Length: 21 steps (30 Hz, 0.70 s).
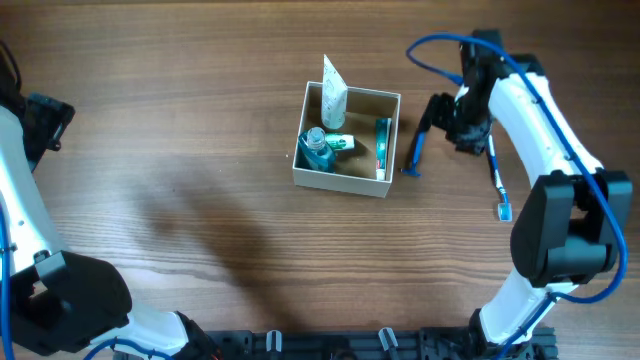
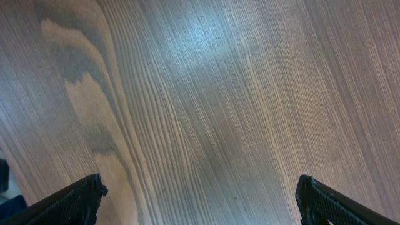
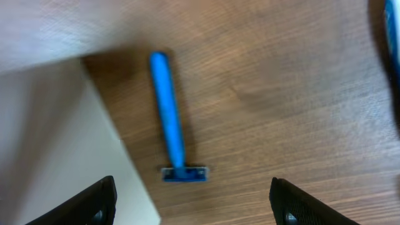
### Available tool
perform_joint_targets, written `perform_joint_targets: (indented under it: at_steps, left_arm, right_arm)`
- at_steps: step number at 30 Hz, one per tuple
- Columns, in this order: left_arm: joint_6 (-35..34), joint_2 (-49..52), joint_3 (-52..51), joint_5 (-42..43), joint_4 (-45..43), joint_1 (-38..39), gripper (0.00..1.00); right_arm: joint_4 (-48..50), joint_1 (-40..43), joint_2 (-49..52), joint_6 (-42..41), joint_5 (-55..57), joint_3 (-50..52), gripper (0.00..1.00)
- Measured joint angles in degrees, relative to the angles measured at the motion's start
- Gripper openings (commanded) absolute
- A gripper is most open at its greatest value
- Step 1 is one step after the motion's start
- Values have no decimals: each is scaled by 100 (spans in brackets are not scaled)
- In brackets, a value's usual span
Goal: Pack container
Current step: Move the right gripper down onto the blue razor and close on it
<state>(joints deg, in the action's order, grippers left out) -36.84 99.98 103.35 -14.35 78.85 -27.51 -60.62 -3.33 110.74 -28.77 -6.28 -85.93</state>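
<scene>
Right gripper (image 3: 192, 186) spread, holding nothing | container (image 1: 338, 181) upper centre of overhead frame | blue razor (image 3: 167, 112) on worktop (image 1: 200, 200) just right of its wall | left gripper (image 2: 200, 189) spread, far left | risk: finger descending beside wall may snag it, shoving container or flicking razor

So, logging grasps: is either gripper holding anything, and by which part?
Nothing is held. The right gripper is open above the blue razor beside the container; the left gripper is open too.
</scene>
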Motion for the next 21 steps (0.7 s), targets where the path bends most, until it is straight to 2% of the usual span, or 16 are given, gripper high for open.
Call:
perform_joint_targets:
  at_steps: [7,21]
  left_arm:
    - [0,0,0,2,2,0,100]
    - [0,0,0,0,2,0,100]
  right_arm:
    - [422,-28,0,-166,35,533,77]
    - [734,-291,0,-55,280,564,77]
